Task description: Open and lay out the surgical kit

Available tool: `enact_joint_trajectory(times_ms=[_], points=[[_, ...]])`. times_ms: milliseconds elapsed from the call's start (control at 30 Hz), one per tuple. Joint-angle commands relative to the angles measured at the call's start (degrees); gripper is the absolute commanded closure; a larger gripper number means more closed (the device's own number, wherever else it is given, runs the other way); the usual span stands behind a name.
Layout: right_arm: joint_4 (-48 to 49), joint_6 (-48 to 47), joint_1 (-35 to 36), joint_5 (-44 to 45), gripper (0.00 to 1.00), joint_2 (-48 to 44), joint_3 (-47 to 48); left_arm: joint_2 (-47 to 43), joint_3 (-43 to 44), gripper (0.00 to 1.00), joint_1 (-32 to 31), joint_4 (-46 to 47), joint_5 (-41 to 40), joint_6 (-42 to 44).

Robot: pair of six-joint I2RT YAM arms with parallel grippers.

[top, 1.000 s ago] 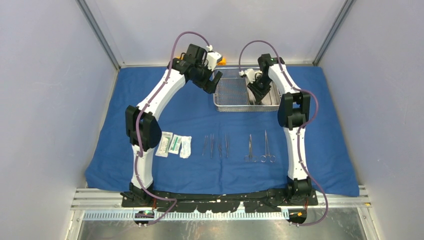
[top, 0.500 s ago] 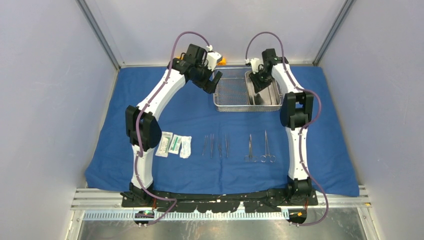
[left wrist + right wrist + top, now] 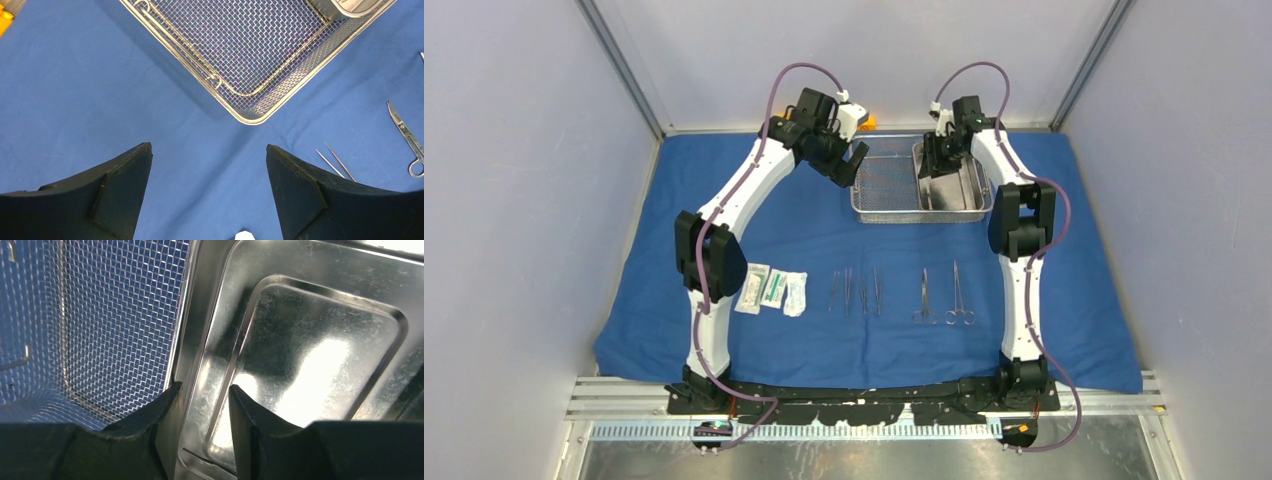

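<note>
Orange block (image 3: 867,122), grey walls (image 3: 514,180), metal rail (image 3: 614,398)

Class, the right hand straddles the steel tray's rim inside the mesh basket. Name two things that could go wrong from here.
1. The right hand has a finger on either side of the rim of the steel tray; that thin, shiny wall may slip if lifted.
2. The tray sits inside the mesh basket, so lifting might drag the basket along; the open left hand hovers beside it, not holding it.

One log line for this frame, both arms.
left gripper: open, above cloth by basket corner | right gripper: astride tray rim in basket, grip unclear | tools, packets: on cloth
</note>
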Motion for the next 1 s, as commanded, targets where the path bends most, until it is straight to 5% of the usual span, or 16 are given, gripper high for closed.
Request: enact_joint_trajectory(times_ms=[0,333,600,967], points=[[4.54,5.21,0.13,0.13,0.56,-6.49,-1.11,-1.88,-0.33,0.14,0.26,1.94,0.25,0.02],[5.95,7.82,1.62,-0.36,0.55,-7.26,-2.64,-2.31,-0.5,0.14,0.29,1.95,0.42,0.03],[5.55,5.64,4.48,10.04,0.58,-2.71,-1.0,-1.92,-0.09,0.14,0.26,1.83,0.66,-0.07],[7.43,12.34,6.98,4.83,0.89,-2.81,1.92,-1.07,0.51,0.14,0.26,1.67,0.97,-0.1]])
